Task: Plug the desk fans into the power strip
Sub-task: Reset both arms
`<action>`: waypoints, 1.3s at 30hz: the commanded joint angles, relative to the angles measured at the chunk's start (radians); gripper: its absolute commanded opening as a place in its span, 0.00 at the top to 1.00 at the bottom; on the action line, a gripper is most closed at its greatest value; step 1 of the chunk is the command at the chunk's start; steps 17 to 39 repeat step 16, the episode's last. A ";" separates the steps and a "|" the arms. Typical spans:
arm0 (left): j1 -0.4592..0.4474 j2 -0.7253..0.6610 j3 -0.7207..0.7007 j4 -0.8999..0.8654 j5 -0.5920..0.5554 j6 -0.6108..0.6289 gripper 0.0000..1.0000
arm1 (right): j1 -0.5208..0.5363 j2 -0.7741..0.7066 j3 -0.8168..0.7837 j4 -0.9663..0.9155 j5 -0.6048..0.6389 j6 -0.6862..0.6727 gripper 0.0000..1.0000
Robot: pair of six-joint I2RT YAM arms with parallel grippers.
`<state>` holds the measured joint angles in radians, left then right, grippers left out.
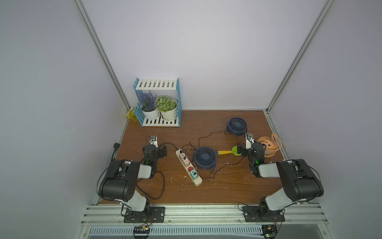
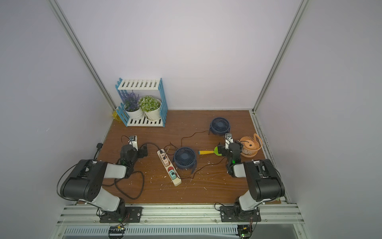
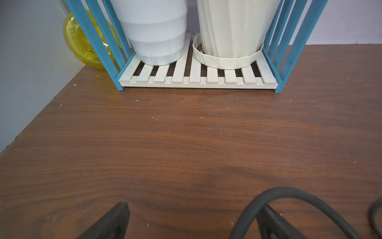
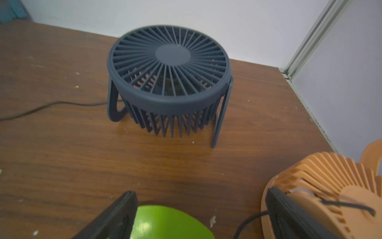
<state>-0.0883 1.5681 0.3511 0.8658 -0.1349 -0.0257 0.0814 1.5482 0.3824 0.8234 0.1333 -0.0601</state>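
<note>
The cream power strip (image 1: 188,168) (image 2: 169,167) lies slanted at mid-table, with several plugs and adapters and one bare red socket on its face. Its thick black cord (image 3: 289,192) loops past my left gripper (image 1: 155,149) (image 3: 195,207), which hangs open over bare wood. A navy desk fan (image 1: 205,157) (image 2: 184,156) stands right beside the strip; a second navy fan (image 4: 168,82) (image 1: 237,125) stands at the back right. My right gripper (image 1: 250,148) (image 4: 201,191) is open above a green scoop head (image 4: 165,221), with one finger next to an orange fan (image 1: 268,145) (image 4: 330,186).
A blue-and-white shelf (image 1: 158,122) (image 3: 196,82) holding two potted plants stands at the back left, with a yellow bottle (image 3: 82,41) behind it. The scoop's yellow handle (image 1: 224,152) points toward the near fan. Thin fan cords (image 1: 206,134) trail across the table's middle.
</note>
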 commanded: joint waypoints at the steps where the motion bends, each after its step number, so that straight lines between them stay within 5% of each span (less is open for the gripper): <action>1: 0.016 -0.008 0.006 0.056 -0.031 -0.015 0.02 | -0.014 0.003 0.015 0.056 -0.043 0.004 0.00; 39: 0.016 -0.006 0.007 0.056 -0.031 -0.015 0.02 | -0.014 -0.003 0.010 0.058 -0.042 0.003 0.00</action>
